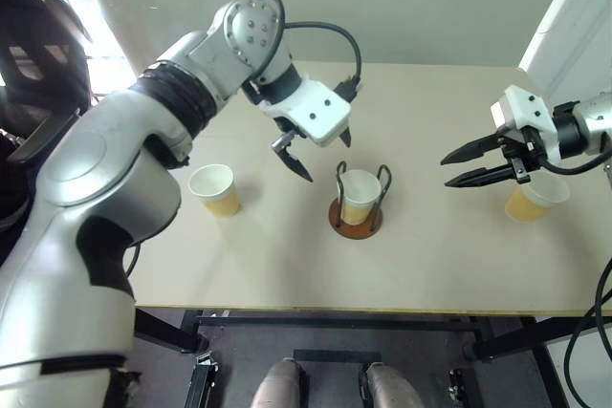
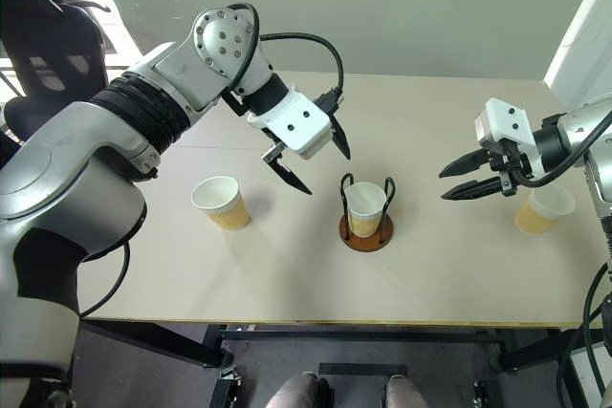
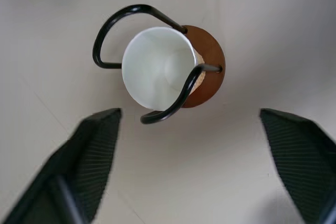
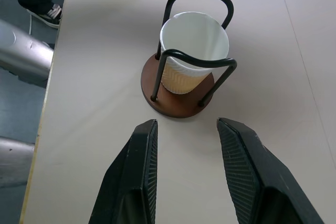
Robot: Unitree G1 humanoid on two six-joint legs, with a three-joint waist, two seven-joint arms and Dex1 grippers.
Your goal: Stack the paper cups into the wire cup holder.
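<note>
Reddish-brown at its base, the wire cup holder [image 1: 356, 214] stands mid-table with one paper cup [image 1: 360, 195] seated upright between its two black loops. Above and just left of it hangs the left gripper [image 1: 318, 151], fingers spread wide and holding nothing. A second paper cup [image 1: 215, 189] stands upright on the beige table [image 1: 287, 265] well to the left. At the right, the right gripper [image 1: 461, 167] points toward the holder, jaws partly apart and empty, with a third paper cup [image 1: 535, 198] standing just behind it near the table's right edge.
</note>
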